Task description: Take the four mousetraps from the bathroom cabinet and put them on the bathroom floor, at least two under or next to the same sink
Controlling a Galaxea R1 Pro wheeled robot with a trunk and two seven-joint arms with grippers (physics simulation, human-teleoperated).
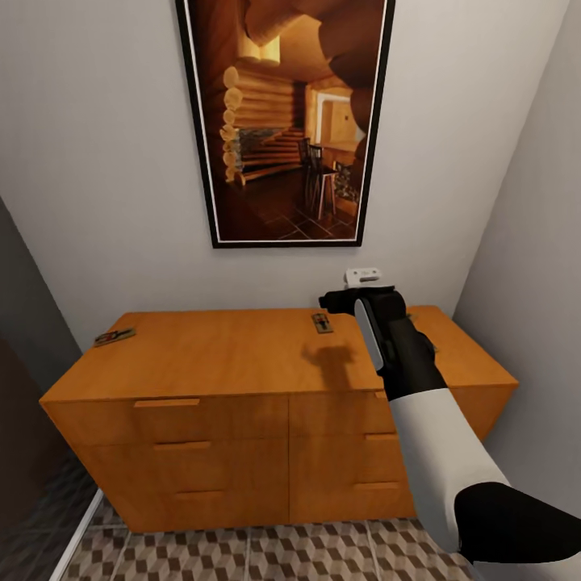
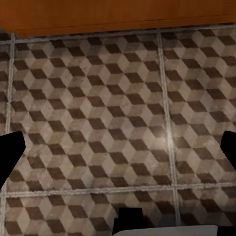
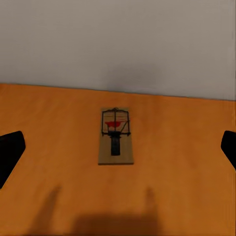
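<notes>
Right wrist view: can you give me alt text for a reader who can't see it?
A mousetrap lies flat on the orange-brown cabinet top, close to a pale wall, centred ahead of the open right claw. The claw's two dark fingertips show at the picture's edges, well apart and not touching the trap, with their shadows on the wood nearer the camera.
</notes>
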